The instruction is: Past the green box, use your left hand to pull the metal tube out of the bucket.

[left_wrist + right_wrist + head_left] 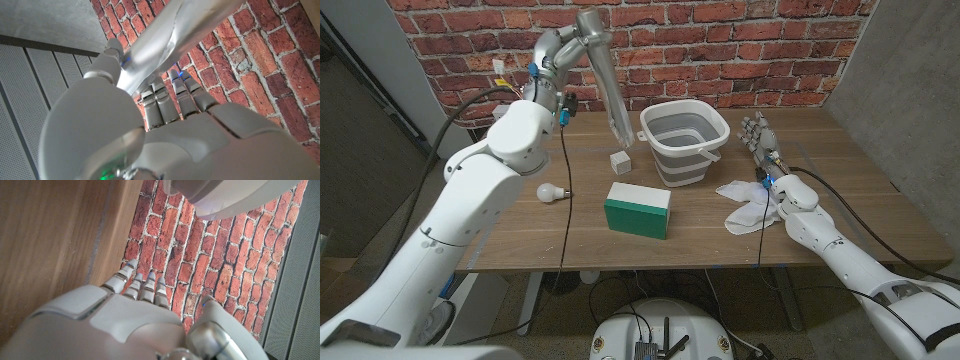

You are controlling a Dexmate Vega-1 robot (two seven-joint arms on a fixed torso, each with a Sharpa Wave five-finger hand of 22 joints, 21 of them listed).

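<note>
Your left hand (563, 42) grips the metal tube (608, 85) just below its upper end, near the top centre of the head view. In the left wrist view the tube (175, 42) runs off the top edge. The bucket (230, 197) is cut off at the top of the right wrist view.

we see a metal tube (605, 75) with a dull, brushed silver sheen, a smooth matt grey-and-white plastic bucket (685, 143), and a green box (638, 211) with a matt white top. the table (860, 190) is satin-finished wood, the wall (720, 40) rough brick, the cloth (748, 205) crumpled white fabric, and the bulb (552, 192) glossy.
</note>
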